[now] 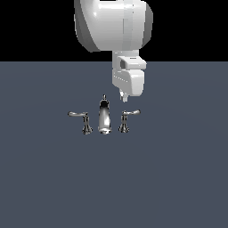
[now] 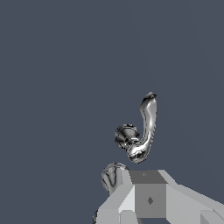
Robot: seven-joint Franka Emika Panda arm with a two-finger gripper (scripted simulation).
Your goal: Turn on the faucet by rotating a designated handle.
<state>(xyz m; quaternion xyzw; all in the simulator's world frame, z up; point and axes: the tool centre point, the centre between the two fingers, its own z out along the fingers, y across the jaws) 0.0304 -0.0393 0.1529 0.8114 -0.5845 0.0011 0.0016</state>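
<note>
Faucet [image 1: 103, 116]: polished chrome metal, mirror-glossy, smooth, bright highlights and dark reflections along spout. Handle [image 1: 128, 117]: same shiny chrome, smooth, lever and flared base alike; wrist view shows streaked black-and-white reflections on it [image 2: 144, 131]. Left lever handle [image 1: 81, 119]: matching chrome gloss. Arm [image 1: 113, 24]: white casing, smooth, plastic-looking, soft satin sheen. Gripper [image 1: 123, 95]: white-grey, smooth, matt. Table surface [image 1: 178, 178]: uniform slate grey-blue, matt, textureless.

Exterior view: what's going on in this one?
A white robot arm has its hand lowered just behind a small chrome faucet on a plain grey surface. It hangs near the handle at the exterior view's right, not visibly touching it. Whether its fingers are open cannot be told.
</note>
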